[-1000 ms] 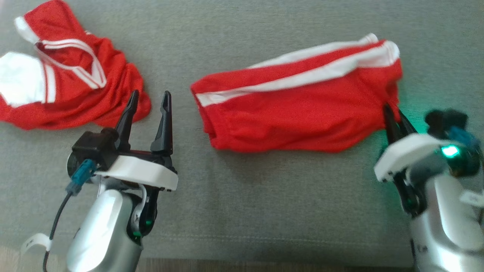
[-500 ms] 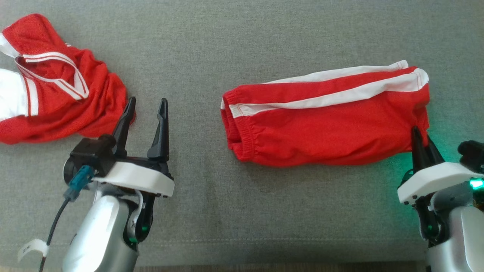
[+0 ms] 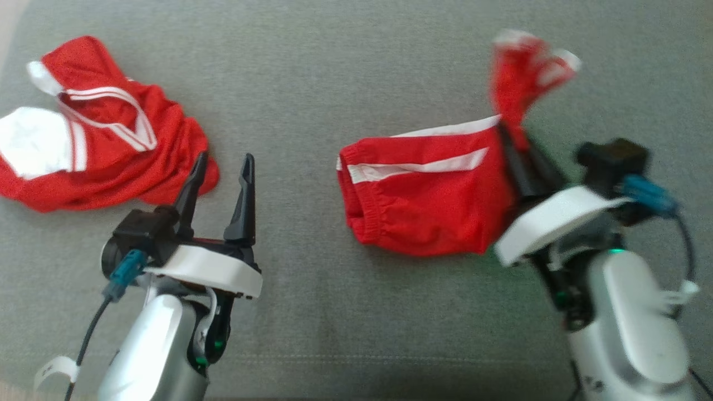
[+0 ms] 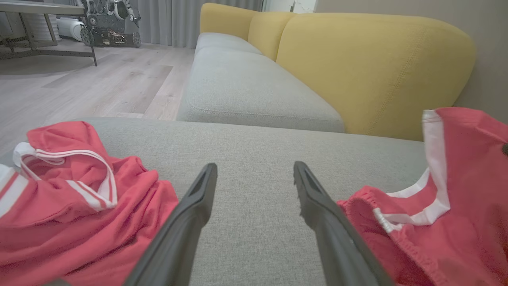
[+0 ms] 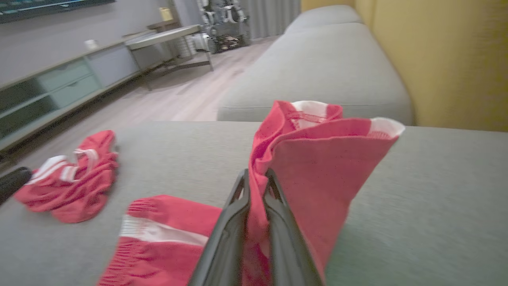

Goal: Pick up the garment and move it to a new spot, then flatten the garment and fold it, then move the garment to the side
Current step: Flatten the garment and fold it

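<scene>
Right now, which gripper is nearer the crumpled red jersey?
Left. The left gripper is open, just beside the jersey; the right gripper is across the cushion, shut on the red shorts.

A crumpled red-and-white jersey (image 3: 106,145) lies on the grey seat (image 3: 345,312), near its left end. Yellow backrests (image 4: 357,67) rise behind the seat. Wooden floor (image 4: 91,79) and a table (image 5: 166,37) lie beyond it.

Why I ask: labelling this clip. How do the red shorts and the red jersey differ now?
The shorts are folded, one end lifted in the shut right gripper; the jersey lies crumpled, ungripped, near the open left gripper. The shorts show an elastic waistband; the jersey a white-trimmed neckline. Both are red with white stripes.
</scene>
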Tool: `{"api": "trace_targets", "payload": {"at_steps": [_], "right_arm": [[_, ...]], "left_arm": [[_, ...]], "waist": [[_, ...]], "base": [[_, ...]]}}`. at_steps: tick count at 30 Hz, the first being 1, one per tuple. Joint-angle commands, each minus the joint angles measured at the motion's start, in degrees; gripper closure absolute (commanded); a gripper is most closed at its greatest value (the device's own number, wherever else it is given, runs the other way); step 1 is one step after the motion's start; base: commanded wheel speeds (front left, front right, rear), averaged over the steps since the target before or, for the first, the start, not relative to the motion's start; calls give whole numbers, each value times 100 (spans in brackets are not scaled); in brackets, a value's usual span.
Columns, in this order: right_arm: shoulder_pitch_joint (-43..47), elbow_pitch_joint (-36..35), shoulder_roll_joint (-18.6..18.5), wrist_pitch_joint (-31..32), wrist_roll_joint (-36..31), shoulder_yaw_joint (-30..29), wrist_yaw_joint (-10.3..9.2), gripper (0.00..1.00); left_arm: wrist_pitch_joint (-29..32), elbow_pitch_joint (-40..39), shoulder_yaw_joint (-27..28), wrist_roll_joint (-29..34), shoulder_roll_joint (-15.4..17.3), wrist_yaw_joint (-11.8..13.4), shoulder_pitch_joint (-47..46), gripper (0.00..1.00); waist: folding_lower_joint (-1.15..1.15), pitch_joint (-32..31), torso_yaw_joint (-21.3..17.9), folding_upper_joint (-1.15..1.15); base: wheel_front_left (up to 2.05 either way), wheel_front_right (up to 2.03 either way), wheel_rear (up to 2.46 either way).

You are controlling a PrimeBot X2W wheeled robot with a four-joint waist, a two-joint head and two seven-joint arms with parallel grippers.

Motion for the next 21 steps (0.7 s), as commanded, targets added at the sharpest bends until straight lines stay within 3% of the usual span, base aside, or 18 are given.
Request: {"api": "trace_targets", "payload": {"at_steps": [1,9,17,19,20,21], "right_arm": [[-177,-261,-6,36,109,324,37,100],[-123,-16,-6,143,671,1786,37,100],[218,538,-6,245,697,2346,37,100],[319,627,-6,303,725,2337,37,53],[338,615,-6,245,720,2322,37,0],[367,608,-6,207,718,2316,37,0]], "left_arm": [[-31,-164,149,7,77,19,-84,0],[-42,-116,102,-42,7,11,-66,0],[-56,-89,112,-63,-35,12,-37,0],[-59,-77,115,-65,-40,9,-34,0],[-60,-72,120,-68,-39,6,-32,0],[-61,-66,129,-71,-33,5,-29,0]], "waist": [[0,-63,94,0],[0,-97,391,0],[0,-41,459,0],[0,-46,449,0],[0,-51,438,0],[0,-64,419,0]], "base": [[0,0,0],[0,0,0],[0,0,0],[0,0,0],[0,0,0],[0,0,0]]}}
